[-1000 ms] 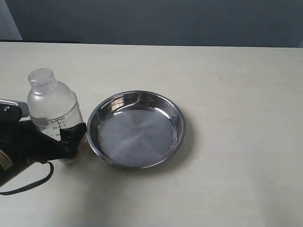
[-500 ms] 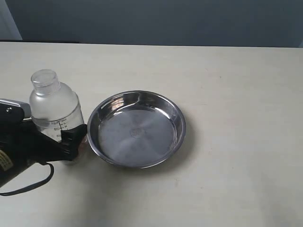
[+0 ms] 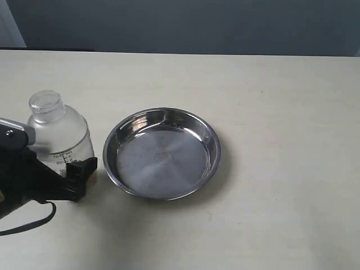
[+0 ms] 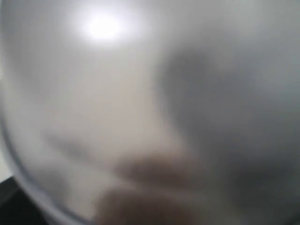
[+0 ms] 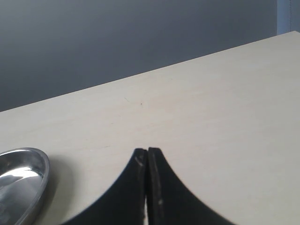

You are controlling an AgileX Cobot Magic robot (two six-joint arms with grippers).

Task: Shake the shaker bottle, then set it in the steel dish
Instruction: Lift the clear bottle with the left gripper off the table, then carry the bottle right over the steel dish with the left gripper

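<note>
Shake step: clear plastic shaker bottle [image 3: 59, 138] clamped in left gripper [image 3: 64, 169]. Right gripper [image 5: 147, 154] pinched together, empty. Next: lift over round steel dish [image 3: 214, 151] rim.

Table [image 3: 287, 101] — open surface to the right of and behind the steel dish [image 3: 209, 130]. Dish interior: open from above, low rim. Left side: shaker bottle [image 3: 61, 140] just beside the dish rim, with a narrow gap between — left gripper [image 3: 72, 169] and its arm crowd the near-left corner.

Left gripper [image 3: 70, 169] apparently clamps the shaker bottle [image 3: 59, 132]; right gripper [image 5: 147, 154] has its 2 jaws touching.
</note>
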